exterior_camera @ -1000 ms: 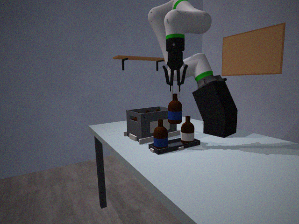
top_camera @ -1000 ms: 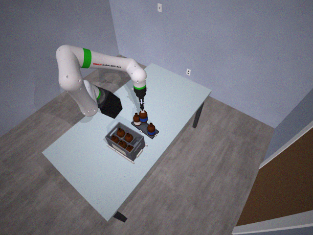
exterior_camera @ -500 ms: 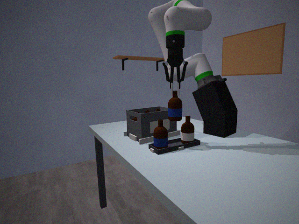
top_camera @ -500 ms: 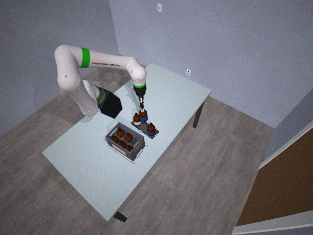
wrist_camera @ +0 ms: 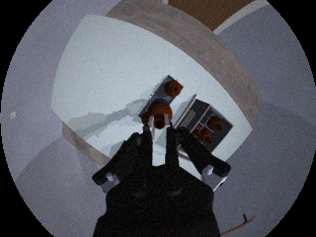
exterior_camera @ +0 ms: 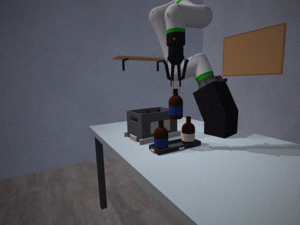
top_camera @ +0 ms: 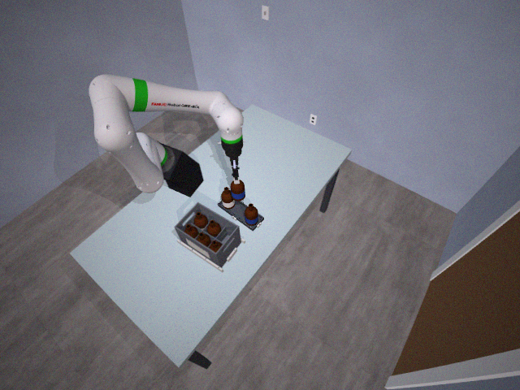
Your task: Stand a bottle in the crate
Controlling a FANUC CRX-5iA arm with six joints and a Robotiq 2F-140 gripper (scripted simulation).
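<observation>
My gripper (exterior_camera: 175, 87) is shut on the neck of a brown bottle with a blue label (exterior_camera: 175, 105) and holds it upright in the air, above the dark tray (exterior_camera: 175, 146). The held bottle also shows in the top view (top_camera: 237, 189) and under the fingers in the wrist view (wrist_camera: 158, 114). Two bottles stand upright on the tray: one with a blue label (exterior_camera: 161, 138) and one with a white label (exterior_camera: 188, 131). The grey crate (top_camera: 210, 236) stands beside the tray and holds several brown bottles. Its cell nearest the tray looks empty (top_camera: 226, 233).
The arm's black base block (exterior_camera: 216, 110) stands on the table behind the tray. The table's edge runs close in front of the crate and tray (exterior_camera: 116, 150). A wooden shelf (exterior_camera: 138, 58) and an orange board (exterior_camera: 253, 51) hang on the far walls.
</observation>
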